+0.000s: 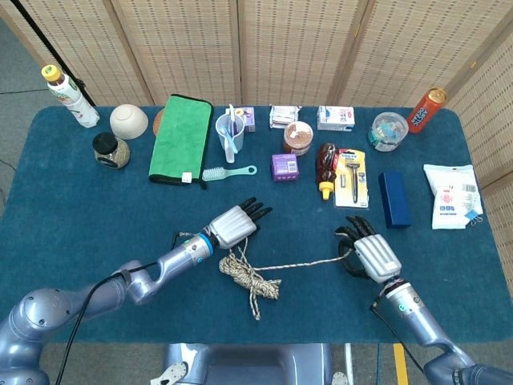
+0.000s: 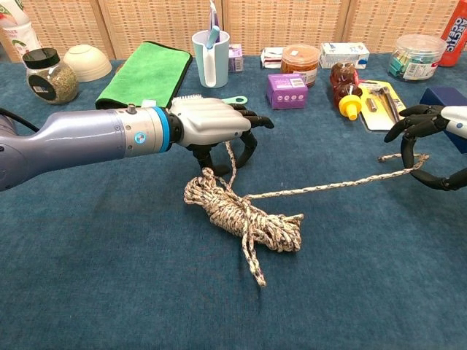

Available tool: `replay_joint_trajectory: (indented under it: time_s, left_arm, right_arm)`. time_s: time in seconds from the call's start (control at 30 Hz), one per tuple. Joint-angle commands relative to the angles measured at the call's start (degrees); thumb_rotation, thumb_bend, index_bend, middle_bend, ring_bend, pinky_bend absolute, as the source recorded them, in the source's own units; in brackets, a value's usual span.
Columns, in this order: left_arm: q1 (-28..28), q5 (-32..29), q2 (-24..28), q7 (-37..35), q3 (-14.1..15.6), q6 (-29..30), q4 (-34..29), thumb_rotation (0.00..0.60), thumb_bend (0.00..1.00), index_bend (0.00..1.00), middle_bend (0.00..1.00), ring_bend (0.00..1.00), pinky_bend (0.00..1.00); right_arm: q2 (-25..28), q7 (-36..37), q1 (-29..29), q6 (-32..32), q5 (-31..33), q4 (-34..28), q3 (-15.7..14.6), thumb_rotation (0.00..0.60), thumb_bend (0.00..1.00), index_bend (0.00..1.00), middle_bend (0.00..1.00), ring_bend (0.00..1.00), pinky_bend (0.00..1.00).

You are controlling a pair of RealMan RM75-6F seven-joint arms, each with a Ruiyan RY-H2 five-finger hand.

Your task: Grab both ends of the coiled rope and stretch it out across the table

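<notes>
A mottled beige rope lies as a loose coil (image 1: 249,277) (image 2: 241,216) on the blue tablecloth, near the front edge at mid-table. My left hand (image 1: 234,226) (image 2: 210,125) hovers just behind the coil and pinches a strand that rises from the coil to its fingertips (image 2: 249,144). A single line of rope (image 2: 325,185) runs right from the coil to my right hand (image 1: 373,254) (image 2: 432,144), whose curled fingers grip the end of that line. A short free tail (image 2: 252,267) points toward the front edge.
Behind the hands stand a green towel (image 1: 180,138), a cup with toothbrushes (image 1: 230,135), a loose brush (image 1: 228,172), a purple box (image 1: 284,167), a brown bottle (image 1: 326,167), a razor pack (image 1: 351,178) and a blue box (image 1: 394,199). A white packet (image 1: 453,195) lies far right.
</notes>
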Motion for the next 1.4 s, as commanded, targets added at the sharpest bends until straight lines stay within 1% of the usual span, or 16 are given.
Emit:
replay_joint_trajectory:
  time_s: [0.03, 0.17, 0.7, 0.93, 1.27, 1.4]
  left_arm:
    - [-0.1, 0.02, -0.17, -0.11, 0.01, 0.24, 0.21, 0.6, 0.38, 0.52, 0.0, 0.0, 0.0]
    - [-0.13, 0.07, -0.28, -0.24, 0.15, 0.53, 0.34, 0.6, 0.38, 0.53, 0.0, 0.0, 0.0]
    - [-0.12, -0.38, -0.81, 0.17, 0.33, 0.82, 0.79, 0.6, 0.37, 0.65, 0.0, 0.0, 0.0]
    - [0.16, -0.98, -0.81, 0.22, -0.03, 1.34, 0.46, 0.6, 0.38, 0.7, 0.0, 0.0, 0.0]
    - [0.72, -1.83, 0.53, 0.31, -0.52, 2.1, -1.23, 0.6, 0.4, 0.75, 0.0, 0.0, 0.0]
    - [1.38, -2.1, 1.72, 0.09, -0.65, 2.96, -2.46, 0.6, 0.4, 0.77, 0.02, 0.0, 0.0]
  right_arm:
    - [0.02, 0.01, 0.02, -0.06, 0.0, 0.05, 0.03, 0.6, 0.51, 0.64, 0.25, 0.03, 0.0]
    - [0.04, 0.09, -0.02, -0.2, 0.06, 0.1, 0.01, 0.6, 0.51, 0.64, 0.25, 0.03, 0.0]
    - [0.09, 0.25, -0.18, -0.21, 0.02, 0.19, 0.01, 0.6, 0.51, 0.64, 0.25, 0.03, 0.0]
    - [0.24, 0.25, -0.25, -0.19, -0.01, 0.08, 0.01, 0.6, 0.51, 0.65, 0.26, 0.04, 0.0]
    - [0.79, -0.04, -0.12, -0.12, -0.23, -0.67, 0.17, 0.6, 0.51, 0.66, 0.27, 0.05, 0.0]
    - [1.3, -0.32, 0.0, 0.0, -0.3, -1.16, 0.37, 0.6, 0.51, 0.66, 0.27, 0.05, 0.0]
